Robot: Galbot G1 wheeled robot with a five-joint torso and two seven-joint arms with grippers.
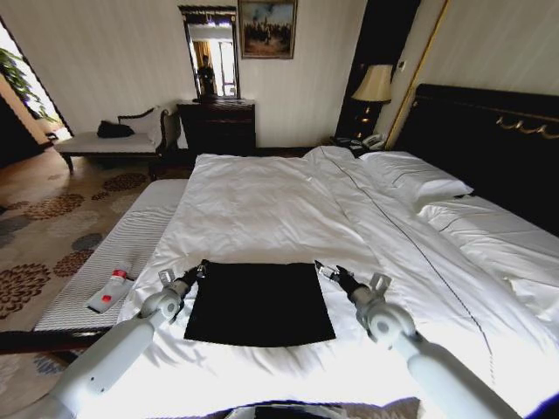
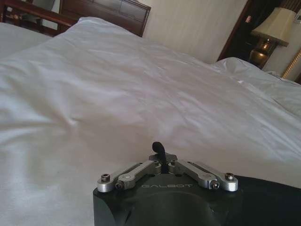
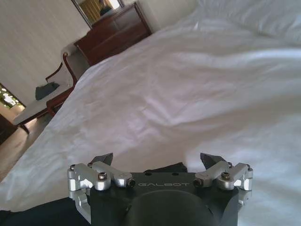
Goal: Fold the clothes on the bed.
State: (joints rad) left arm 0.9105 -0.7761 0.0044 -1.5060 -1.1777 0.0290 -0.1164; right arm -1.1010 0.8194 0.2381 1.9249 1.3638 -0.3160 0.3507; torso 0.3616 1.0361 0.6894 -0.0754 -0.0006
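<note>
Cloth like the clothes (image 1: pixel 259 303), lying flat on the bed (image 1: pixel 262 209), is light and limp; take its far corners. Left hand (image 1: pixel 200 271) is clenched there, right hand (image 1: pixel 325 271) released.

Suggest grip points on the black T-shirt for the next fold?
Probably its two far corners, one per gripper. The black T-shirt lies flat as a rectangle on the bed; the left gripper, fingers shut, and the right gripper, fingers open, already sit at those corners. Come in low from the near side and pinch the edge.
</note>
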